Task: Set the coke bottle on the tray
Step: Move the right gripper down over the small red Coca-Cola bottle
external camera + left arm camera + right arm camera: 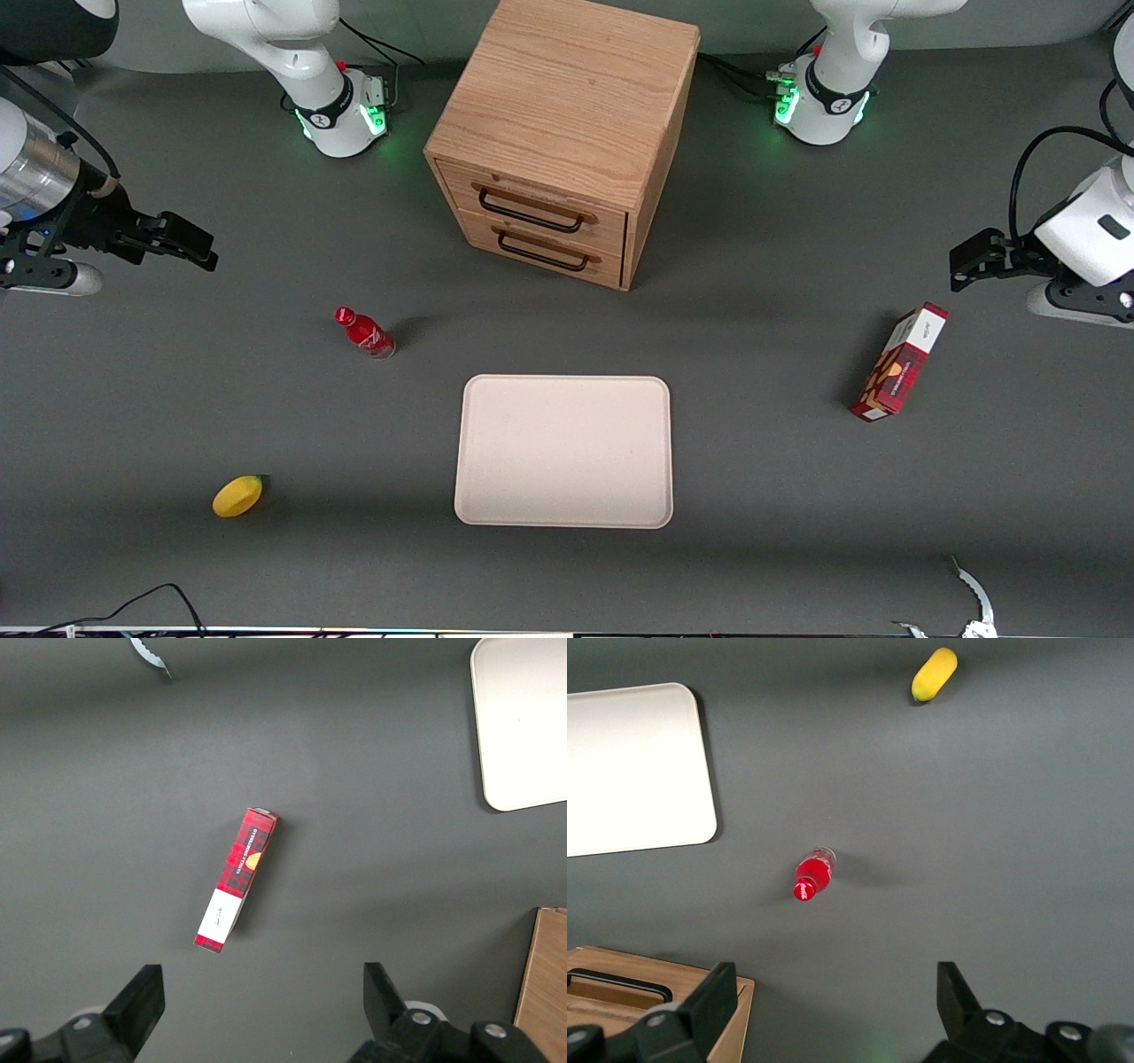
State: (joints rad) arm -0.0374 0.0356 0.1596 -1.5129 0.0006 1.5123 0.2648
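Observation:
The coke bottle, small and red with a red cap, stands upright on the grey table, farther from the front camera than the tray and toward the working arm's end. It also shows in the right wrist view. The cream tray lies flat in front of the cabinet, nearer the camera, with nothing on it; two corners show in the right wrist view. My right gripper is open and empty, high above the table at the working arm's end, well apart from the bottle; its fingers frame bare table.
A wooden two-drawer cabinet stands at the table's back middle. A yellow fruit lies near the front camera toward the working arm's end. A red-and-white carton lies toward the parked arm's end.

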